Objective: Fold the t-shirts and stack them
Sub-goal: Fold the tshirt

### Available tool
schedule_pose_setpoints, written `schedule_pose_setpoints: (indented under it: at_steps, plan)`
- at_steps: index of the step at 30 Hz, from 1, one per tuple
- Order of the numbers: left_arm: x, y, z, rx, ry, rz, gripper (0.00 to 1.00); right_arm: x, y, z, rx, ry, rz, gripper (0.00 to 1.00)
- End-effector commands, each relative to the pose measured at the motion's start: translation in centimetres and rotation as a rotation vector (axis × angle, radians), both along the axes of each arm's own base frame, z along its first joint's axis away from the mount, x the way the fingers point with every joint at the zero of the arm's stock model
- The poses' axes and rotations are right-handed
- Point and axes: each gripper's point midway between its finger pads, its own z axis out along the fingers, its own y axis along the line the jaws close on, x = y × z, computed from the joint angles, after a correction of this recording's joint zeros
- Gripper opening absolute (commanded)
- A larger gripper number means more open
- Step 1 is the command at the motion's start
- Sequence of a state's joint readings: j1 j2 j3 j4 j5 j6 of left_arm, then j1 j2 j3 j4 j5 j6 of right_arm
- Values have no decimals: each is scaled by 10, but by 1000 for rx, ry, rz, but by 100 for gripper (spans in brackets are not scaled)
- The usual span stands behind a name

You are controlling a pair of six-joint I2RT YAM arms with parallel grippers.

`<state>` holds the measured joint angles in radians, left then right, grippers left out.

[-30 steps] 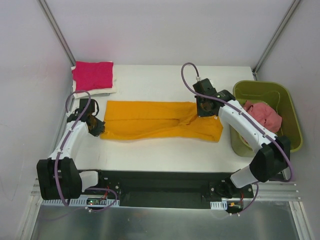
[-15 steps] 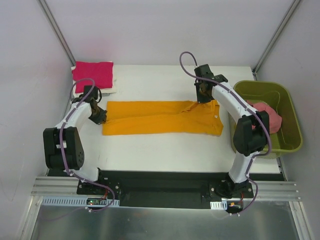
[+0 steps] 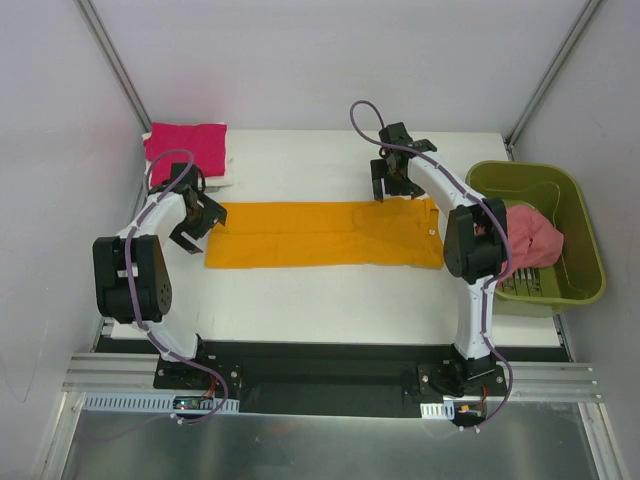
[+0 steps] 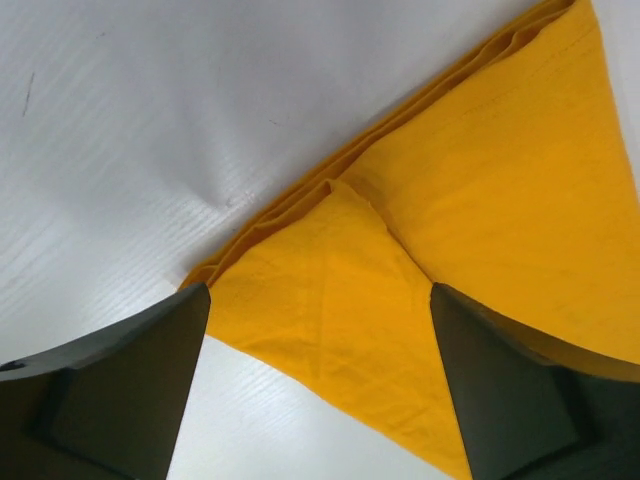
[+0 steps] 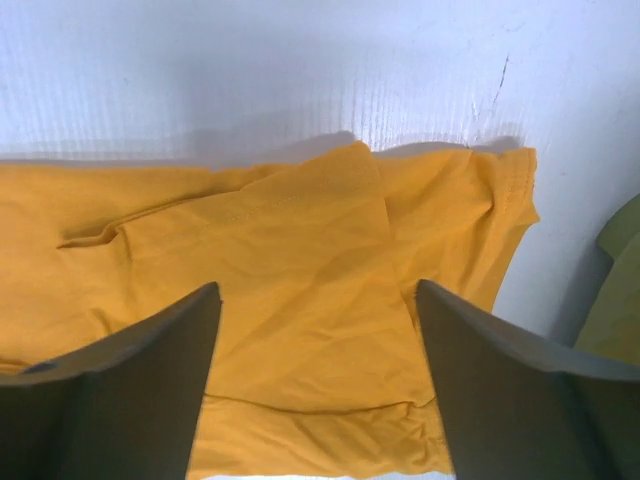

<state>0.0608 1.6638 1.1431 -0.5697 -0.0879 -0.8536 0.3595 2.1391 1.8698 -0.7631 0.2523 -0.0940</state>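
Note:
An orange t-shirt (image 3: 320, 235) lies on the white table (image 3: 300, 300), folded lengthwise into a long flat strip. My left gripper (image 3: 192, 222) stands open at the strip's left end; in the left wrist view the left gripper (image 4: 318, 290) straddles a folded orange corner (image 4: 330, 260) without holding it. My right gripper (image 3: 393, 186) hangs open over the strip's far right edge, and in the right wrist view the right gripper (image 5: 317, 285) has the shirt (image 5: 300, 250) lying loose between its fingers. A folded pink t-shirt (image 3: 186, 150) rests on a white one at the back left.
A green basket (image 3: 575, 215) stands at the right edge of the table and holds a crumpled pink shirt (image 3: 530, 240). Grey walls close in on both sides and the back. The right arm's purple cable (image 3: 360, 125) loops above the table's far side.
Both grippers carried the shirt's edge toward the back, then opened and let go. The orange shirt now lies as a narrower, flatter strip.

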Motion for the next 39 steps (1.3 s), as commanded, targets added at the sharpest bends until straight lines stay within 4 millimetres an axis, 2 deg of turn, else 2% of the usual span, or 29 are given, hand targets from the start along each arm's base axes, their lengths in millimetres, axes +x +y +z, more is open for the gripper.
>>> schedule_pose_setpoints:
  at_steps: [1,2,3,4,5,6,7,8,11,12,14,17,20,21,22,25,26,27,28,29,30,32,33,34,35,36,37,38,39]
  plan:
    - [3,1,40,0,-113,-19,99,-10,5,61,87,-98,-12,91]
    - [1,0,44,-1,-126,-20,99,-23,3,53,97,-71,-18,97]
    - [-1,-1,52,0,-152,-28,99,-32,4,52,121,-61,-22,97]
    - [-2,-3,55,-5,-165,-44,99,-36,6,67,165,-103,-38,96]
    - [-1,-8,60,-27,-185,-65,99,-56,8,50,199,-46,-48,97]
    - [0,-12,64,-38,-202,-90,99,-65,10,48,232,-34,-54,97]
    - [1,-19,66,-56,-212,-120,99,-72,18,61,303,-67,-66,97]
    - [6,-31,71,-96,-239,-160,99,-87,31,57,389,-25,-41,97]
    - [21,-63,61,-183,-223,-292,99,-122,43,41,518,29,-58,97]
    - [25,-67,57,-198,-211,-319,99,-134,40,31,523,53,-72,97]
    - [34,-96,42,-235,-164,-405,99,-143,39,22,530,87,-100,97]
    - [40,-114,25,-244,-123,-470,99,-147,33,6,498,98,-123,96]
    - [33,-123,-4,-268,-40,-473,99,-134,21,-12,419,116,-162,97]
    - [29,-124,-8,-274,-24,-471,99,-136,18,-26,393,164,-181,97]
    - [25,-123,-12,-272,-13,-468,99,-127,19,-24,394,158,-186,97]
    - [1,-116,-24,-242,39,-446,99,-120,14,-41,339,211,-197,97]
    - [-16,-115,-28,-248,63,-436,99,-105,12,-36,327,190,-205,97]
    - [-27,-117,-30,-255,76,-434,99,-105,8,-50,303,239,-218,97]
    - [-39,-122,-32,-262,93,-446,99,-97,4,-54,298,246,-217,97]
    - [-63,-127,-32,-287,113,-445,99,-77,11,-44,332,216,-195,97]
    - [-77,-133,-32,-293,123,-450,99,-70,11,-59,325,258,-180,97]
    - [-120,-155,-29,-317,140,-467,99,-42,16,-56,327,245,-68,97]
    - [-134,-166,-26,-333,138,-491,99,-5,25,-47,330,201,-12,97]
    - [-159,-192,-22,-344,150,-582,99,12,30,-44,317,170,78,97]
    - [-168,-206,-12,-374,121,-584,99,28,38,-43,340,151,110,97]
    - [-178,-218,-6,-379,109,-630,99,61,51,-29,366,76,148,96]
    - [-180,-226,1,-374,88,-667,99,72,57,-26,384,52,174,97]
    - [-180,-240,18,-376,27,-743,99,80,67,-17,422,24,195,97]
    - [-174,-241,25,-348,-12,-752,99,93,73,-3,453,-39,210,97]
